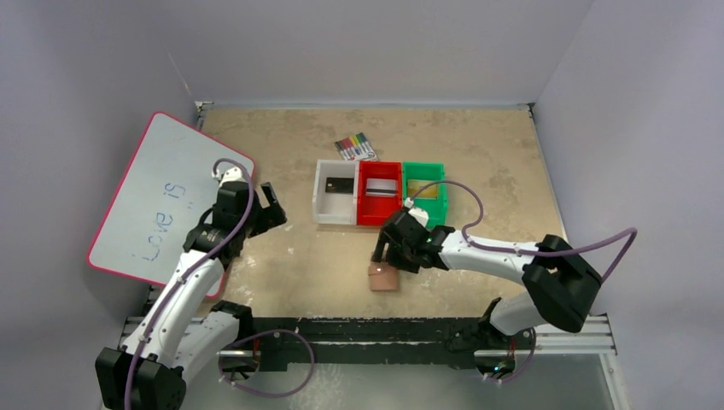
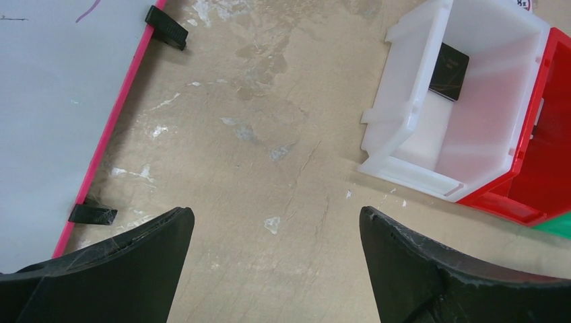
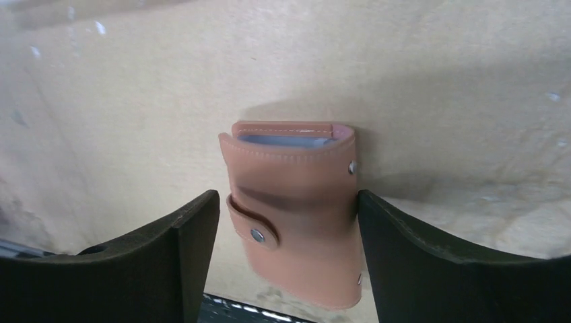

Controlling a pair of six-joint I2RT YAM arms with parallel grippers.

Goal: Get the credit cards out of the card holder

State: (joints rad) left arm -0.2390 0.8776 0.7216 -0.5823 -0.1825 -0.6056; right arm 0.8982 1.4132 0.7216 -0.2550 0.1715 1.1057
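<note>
The tan card holder (image 3: 296, 182) lies folded and snapped on the table near the front edge (image 1: 383, 278). A pale blue pocket edge shows at its top. My right gripper (image 3: 288, 202) hovers just over it (image 1: 386, 254), open, a finger on each side; the left finger stands clear of the leather. A black credit card (image 2: 449, 70) leans inside the white bin (image 1: 339, 184). A silver card (image 1: 382, 187) lies in the red bin and a gold one (image 1: 424, 191) in the green bin. My left gripper (image 2: 276, 219) hangs open over bare table (image 1: 271, 205).
White bin (image 1: 322, 209), red bin (image 1: 378, 219) and green bin (image 1: 424, 166) stand in a row at mid-table. A pack of coloured markers (image 1: 356, 147) lies behind them. A red-rimmed whiteboard (image 1: 162, 196) leans at the left, close to the left arm.
</note>
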